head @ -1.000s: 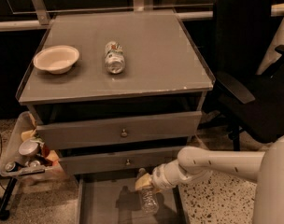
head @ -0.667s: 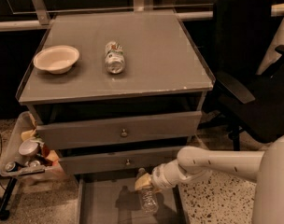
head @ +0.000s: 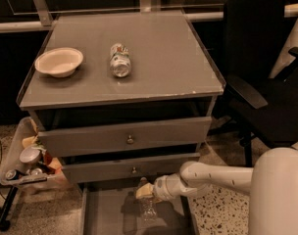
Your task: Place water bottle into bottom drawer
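The water bottle (head: 148, 208) is a small clear crinkled bottle. It hangs upright under my gripper (head: 144, 191), low over the floor of the bottom drawer (head: 102, 214). That drawer is pulled open, a wide shallow grey tray. My gripper reaches in from the right, just below the middle drawer's front, and is shut on the bottle's top. My pale arm (head: 212, 175) runs off to the lower right.
A metal can (head: 120, 60) lies on the cabinet top beside a pale bowl (head: 59, 61). Two upper drawers with small knobs (head: 130, 140) are shut. A black office chair (head: 259, 82) is at the right. A cluttered bin (head: 29, 163) is at the left.
My gripper and the bottle have shifted slightly to the left over the open bottom drawer. Nothing else has moved.
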### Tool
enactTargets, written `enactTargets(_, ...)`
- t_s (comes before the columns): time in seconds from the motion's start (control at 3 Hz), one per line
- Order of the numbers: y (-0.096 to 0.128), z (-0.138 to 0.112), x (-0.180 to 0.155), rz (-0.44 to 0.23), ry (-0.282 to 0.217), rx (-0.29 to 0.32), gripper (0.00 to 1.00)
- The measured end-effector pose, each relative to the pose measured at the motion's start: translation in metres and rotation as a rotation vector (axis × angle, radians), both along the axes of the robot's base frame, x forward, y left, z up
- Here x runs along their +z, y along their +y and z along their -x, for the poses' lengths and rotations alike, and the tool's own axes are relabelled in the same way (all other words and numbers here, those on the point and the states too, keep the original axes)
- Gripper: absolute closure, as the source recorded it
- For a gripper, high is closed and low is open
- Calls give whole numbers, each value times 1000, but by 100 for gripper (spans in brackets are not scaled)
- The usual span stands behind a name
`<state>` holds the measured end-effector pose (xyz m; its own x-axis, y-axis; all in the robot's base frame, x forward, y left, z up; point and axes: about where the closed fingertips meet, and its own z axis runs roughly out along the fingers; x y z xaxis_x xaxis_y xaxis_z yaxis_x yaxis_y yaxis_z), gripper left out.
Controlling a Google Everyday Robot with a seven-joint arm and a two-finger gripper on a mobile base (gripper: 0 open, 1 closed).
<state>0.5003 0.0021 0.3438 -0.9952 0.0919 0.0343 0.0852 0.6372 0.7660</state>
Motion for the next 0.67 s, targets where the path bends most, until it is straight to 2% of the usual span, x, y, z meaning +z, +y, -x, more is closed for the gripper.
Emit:
enactTargets(0.33,0,0,0,0,0,0,100)
enactTargets(0.67,4,-1,-15,-26,9,-14,100)
